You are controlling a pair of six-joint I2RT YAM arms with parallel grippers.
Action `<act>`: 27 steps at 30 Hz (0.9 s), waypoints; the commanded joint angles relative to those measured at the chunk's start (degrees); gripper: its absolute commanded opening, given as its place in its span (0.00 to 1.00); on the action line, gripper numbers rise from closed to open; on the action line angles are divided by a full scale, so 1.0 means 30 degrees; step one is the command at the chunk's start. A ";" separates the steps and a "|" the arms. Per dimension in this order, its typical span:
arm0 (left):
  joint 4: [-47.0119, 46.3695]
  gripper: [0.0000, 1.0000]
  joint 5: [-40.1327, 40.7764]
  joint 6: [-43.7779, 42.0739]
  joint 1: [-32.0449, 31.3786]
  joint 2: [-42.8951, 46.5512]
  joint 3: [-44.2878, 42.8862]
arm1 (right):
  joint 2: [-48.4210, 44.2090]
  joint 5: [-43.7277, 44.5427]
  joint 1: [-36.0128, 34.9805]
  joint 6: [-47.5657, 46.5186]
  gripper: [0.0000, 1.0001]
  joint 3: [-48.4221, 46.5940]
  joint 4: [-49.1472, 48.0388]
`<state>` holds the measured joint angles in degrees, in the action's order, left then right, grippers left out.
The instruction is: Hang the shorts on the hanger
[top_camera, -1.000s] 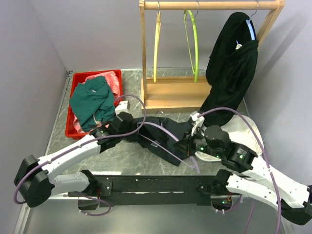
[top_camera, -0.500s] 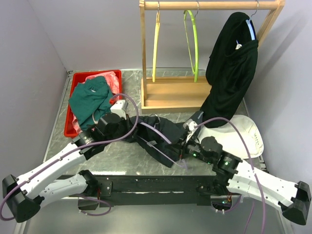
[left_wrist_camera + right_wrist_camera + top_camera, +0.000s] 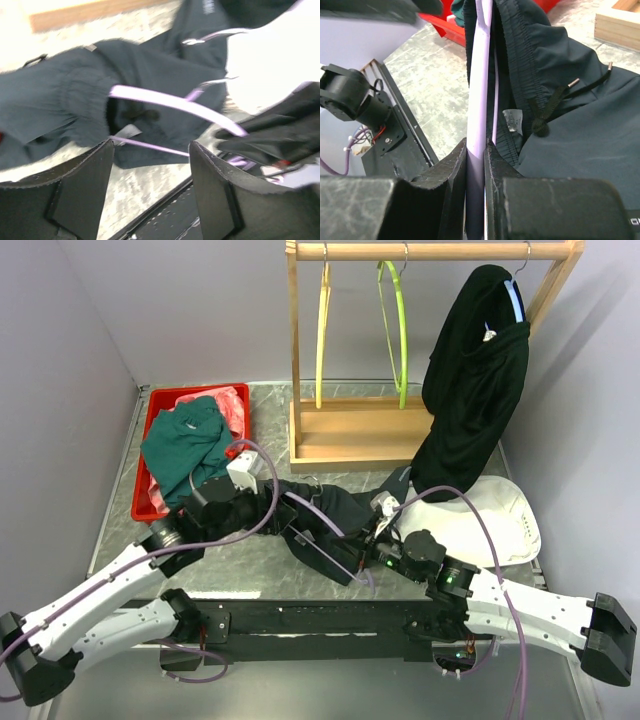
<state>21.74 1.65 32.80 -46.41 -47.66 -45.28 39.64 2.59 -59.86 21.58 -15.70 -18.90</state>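
The dark navy shorts lie crumpled on the table between my two arms. The thin lilac hanger runs through their waistband. My right gripper is shut on one arm of the hanger, beside the elastic waistband, the pale label and the drawstring. My left gripper is open with nothing between its fingers, a little back from the shorts. The hanger crosses the waist opening in front of it. The hanger's hook is visible.
At the back left a red bin holds a teal garment. Behind stands a wooden rack with a yellow hanger, a lime-green hanger and a long black garment. A white object lies at right.
My left gripper has opened and let go of the shorts, drawing back slightly. The right arm has lowered toward the table, still holding the hanger.
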 commanded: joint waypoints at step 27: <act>-0.7098 0.68 0.3642 -0.4165 -0.2752 -0.5090 -0.1169 | 0.0352 0.0543 -0.0380 -0.0075 0.00 -0.0683 -0.1875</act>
<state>6.15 12.38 22.06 -54.52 -62.59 -49.76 40.75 3.97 -60.14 21.58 -15.42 -19.35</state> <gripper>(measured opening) 0.685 0.201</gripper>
